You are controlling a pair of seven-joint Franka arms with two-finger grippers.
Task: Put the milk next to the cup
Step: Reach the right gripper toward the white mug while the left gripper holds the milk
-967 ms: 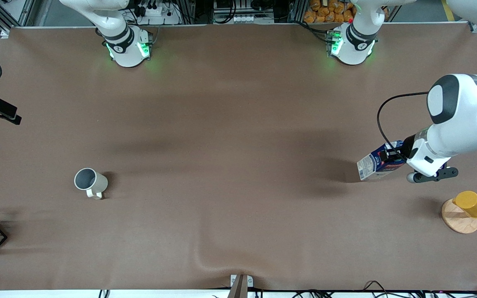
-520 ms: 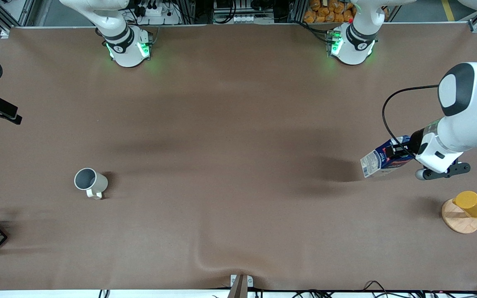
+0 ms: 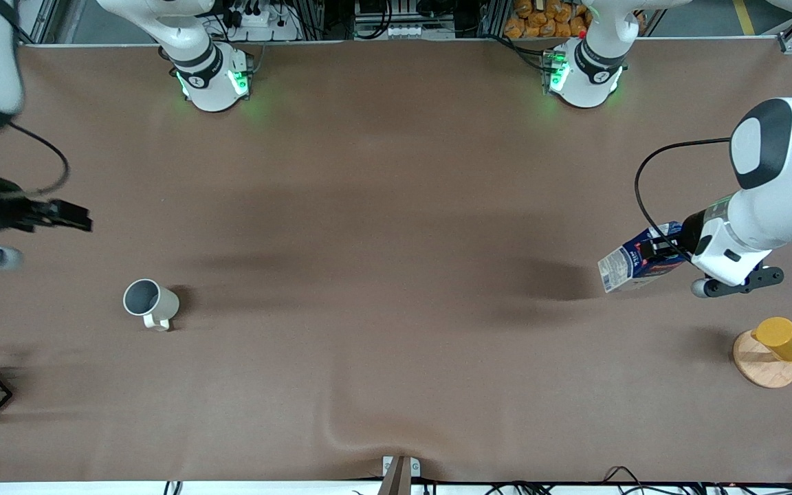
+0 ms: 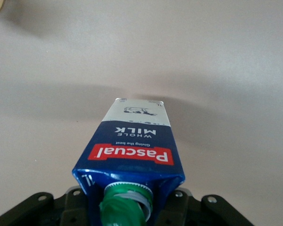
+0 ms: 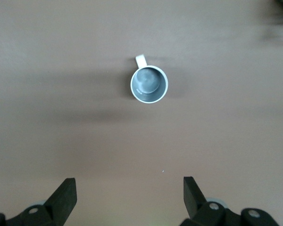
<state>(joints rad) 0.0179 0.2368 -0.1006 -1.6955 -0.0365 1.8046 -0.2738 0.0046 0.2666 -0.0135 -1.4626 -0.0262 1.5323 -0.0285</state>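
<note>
Aloft, left gripper (image 3: 664, 256) holds milk (image 3: 633, 260)

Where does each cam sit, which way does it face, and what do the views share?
Front view: high across the table, facing both bases; shows the left gripper holding the milk in the air, the right gripper and the cup.
Left wrist view: on the left wrist, looking along the milk at the table; gripper body at the edge.
Right wrist view: on the right wrist, looking straight down at the cup; its open fingers show.
Shared: milk in front and left wrist; cup in front and right wrist.
</note>
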